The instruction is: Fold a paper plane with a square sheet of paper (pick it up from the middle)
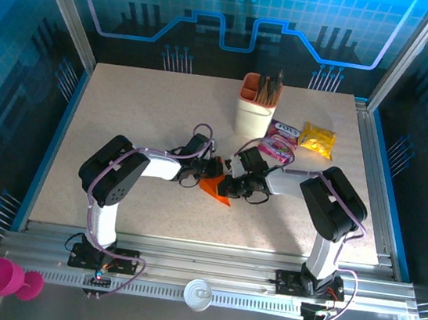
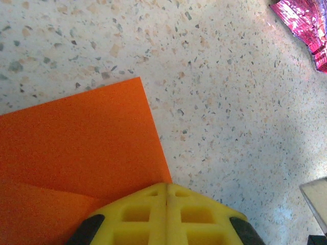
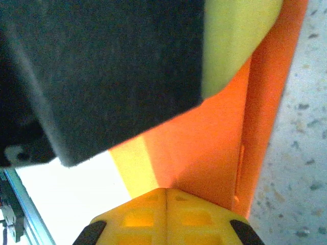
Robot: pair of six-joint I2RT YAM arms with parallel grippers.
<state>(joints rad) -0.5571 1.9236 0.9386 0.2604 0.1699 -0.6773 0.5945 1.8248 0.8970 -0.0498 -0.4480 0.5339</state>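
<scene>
The square sheet of paper (image 2: 76, 148), creased in close-up, sits under left claw (image 2: 166, 201) and right claw (image 3: 166, 204), both clenched.

Left arm (image 1: 122, 171), right arm (image 1: 327, 197): black-white shells, lilac cables; end effector fingers (image 2: 138, 217) yellow.

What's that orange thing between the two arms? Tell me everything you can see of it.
The orange paper is thin, matte, plain and partly folded: overlapping layers show straight creases. It rests on the speckled table, mid-table, a pointed corner toward the near edge. The left gripper and the right gripper, both shut, have their tips against it.
</scene>
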